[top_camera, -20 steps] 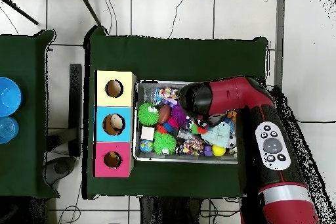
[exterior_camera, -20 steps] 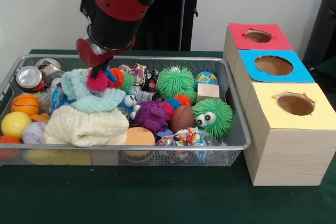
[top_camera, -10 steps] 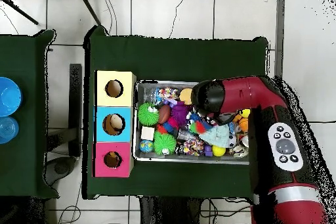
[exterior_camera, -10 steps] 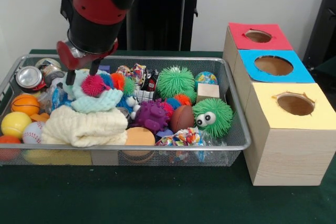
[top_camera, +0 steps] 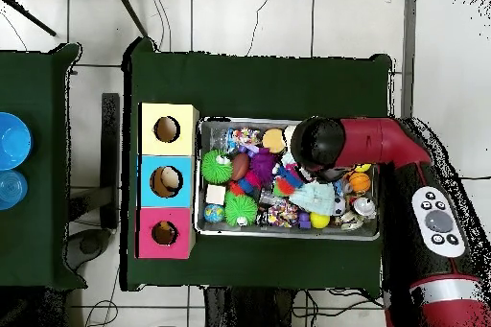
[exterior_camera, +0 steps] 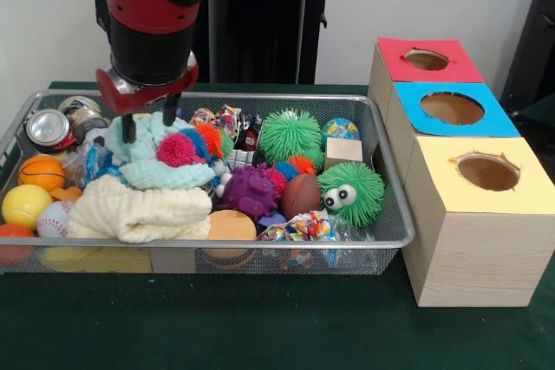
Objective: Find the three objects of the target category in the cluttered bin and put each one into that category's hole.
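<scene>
The wire mesh bin (exterior_camera: 392, 181) holds a heap of toys, balls and cloths; it also shows in the overhead view (top_camera: 288, 235). My gripper (exterior_camera: 147, 127) hangs over the bin's back left part, just above a pale teal cloth (exterior_camera: 165, 172). It is open and holds nothing. A pink spiky ball (exterior_camera: 177, 150) lies on the teal cloth just right of the fingertips. The red-faced hole (exterior_camera: 426, 60) is in the farthest wooden box on the right, and shows in the overhead view (top_camera: 164, 233). In the overhead view the arm's end (top_camera: 321, 143) hides the gripper.
A blue-faced box (exterior_camera: 452, 108) and a yellow-faced box (exterior_camera: 488, 172) stand next to the red one. In the bin lie a cream cloth (exterior_camera: 143, 210), two green spiky balls (exterior_camera: 290, 134), a purple toy (exterior_camera: 249, 190), a brown football (exterior_camera: 301, 194), cans (exterior_camera: 48, 127) and small balls (exterior_camera: 24, 205).
The gripper has hardly moved along the bin. The pink spiky ball that sat between the fingers now lies free on the teal cloth.
</scene>
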{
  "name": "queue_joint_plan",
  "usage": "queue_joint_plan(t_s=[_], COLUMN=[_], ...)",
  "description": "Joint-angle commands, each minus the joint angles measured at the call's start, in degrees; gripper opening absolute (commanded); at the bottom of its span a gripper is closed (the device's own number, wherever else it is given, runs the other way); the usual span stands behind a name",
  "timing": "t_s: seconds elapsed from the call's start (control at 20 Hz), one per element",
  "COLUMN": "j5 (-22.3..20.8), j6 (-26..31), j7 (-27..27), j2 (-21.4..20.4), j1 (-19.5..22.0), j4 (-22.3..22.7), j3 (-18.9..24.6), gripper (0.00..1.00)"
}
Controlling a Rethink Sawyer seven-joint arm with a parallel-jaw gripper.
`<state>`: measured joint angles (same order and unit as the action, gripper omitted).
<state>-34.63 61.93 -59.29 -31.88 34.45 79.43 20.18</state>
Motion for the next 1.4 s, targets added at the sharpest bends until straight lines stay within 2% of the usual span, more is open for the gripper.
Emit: queue_joint_plan(t_s=[0.05,0.4,0.6,0.75,0.9,1.1,1.4], j5=[7.59,11.58,13.46,14.72,14.45,14.12,16.5], j6=[-10.47,-16.63,-21.63,-21.87,-15.44,-3.08,6.05], j7=[-1.97,-5.77,-8.06,-8.25,-6.26,-3.11,-2.56], j2=[-0.78,-1.64,0.44,2.74,6.03,8.87,11.66], j1=[2.57,2.73,2.13,1.24,-2.12,-5.62,-7.11], j4=[11.43,14.43,14.6,14.34,10.99,7.13,5.02], j3=[7.74,7.9,8.07,7.66,5.59,3.4,3.78], gripper=[1.0,1.0,1.0,1.0,1.0,1.0,1.0])
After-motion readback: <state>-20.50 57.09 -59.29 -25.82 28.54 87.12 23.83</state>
